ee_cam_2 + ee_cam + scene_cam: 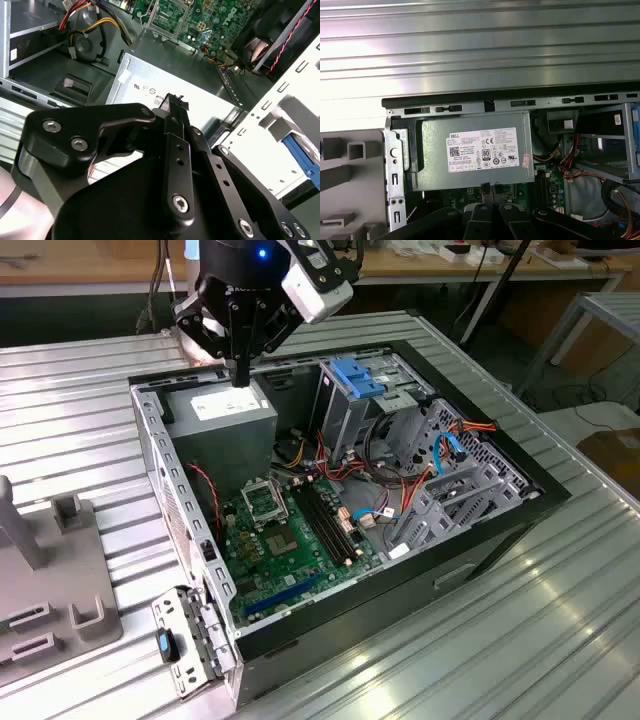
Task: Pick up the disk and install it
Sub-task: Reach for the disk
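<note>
Where the gripper (240,378) hangs: above the power supply (222,418), at the far corner of the case (150,440) on the exterior view's left. Whether its tips touch the box cannot be told.
Pincer: clenched and empty, the black fingers (484,189) pressed tip against tip in both wrist views.
Disk: its place cannot be told for sure. In the second wrist view a blue edge (300,156) shows beyond the case's perforated wall. Whether that edge belongs to the disk cannot be told.
Case: lying open on its side on the ribbed metal table (80,390), with the motherboard (285,540) face up in its near half.
Power supply: a grey box with a white label on top, against the far wall.
Cage: a metal cage (345,415) topped by a blue latch (355,375), just to the exterior view's right of the power supply.
Cables: red, orange and blue cables (452,440) run over the grey bays on the exterior view's right.
Fixture: a grey fixture (50,570) with slots and posts on the table, outside the case on the exterior view's left, near side.
</note>
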Motion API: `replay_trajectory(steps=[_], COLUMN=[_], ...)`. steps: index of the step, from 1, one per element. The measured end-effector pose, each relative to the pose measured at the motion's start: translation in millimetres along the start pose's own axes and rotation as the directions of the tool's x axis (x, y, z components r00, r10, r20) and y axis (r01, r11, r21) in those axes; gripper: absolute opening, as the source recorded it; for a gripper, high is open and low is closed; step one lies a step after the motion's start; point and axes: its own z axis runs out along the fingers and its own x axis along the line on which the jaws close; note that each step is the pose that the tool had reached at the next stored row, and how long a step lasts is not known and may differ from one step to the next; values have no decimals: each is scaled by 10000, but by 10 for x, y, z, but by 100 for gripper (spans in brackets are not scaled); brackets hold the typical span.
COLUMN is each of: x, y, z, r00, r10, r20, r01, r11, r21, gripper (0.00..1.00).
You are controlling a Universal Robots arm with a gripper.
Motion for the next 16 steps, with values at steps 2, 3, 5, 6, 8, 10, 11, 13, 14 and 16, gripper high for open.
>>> replay_trajectory(steps=[2,3,5,6,8,10,11,13,14,16], x=[0,0,0,3,14,25,30,43,48,65], y=[0,0,0,0,-1,-2,-2,-3,-4,-5], z=[0,0,0,0,0,-1,-1,-1,-1,-2], r00=[10000,10000,10000,10000,10000,10000,10000,10000,10000,10000], r10=[0,0,0,0,0,0,0,0,0,0], r20=[0,0,0,0,0,0,0,0,0,0], r01=[0,0,0,0,0,0,0,0,0,0], r11=[10000,10000,10000,10000,10000,10000,10000,10000,10000,10000], r21=[0,0,0,1,0,0,0,1,0,0], gripper=[11,11,11,11,11,11,11,11,11,11])
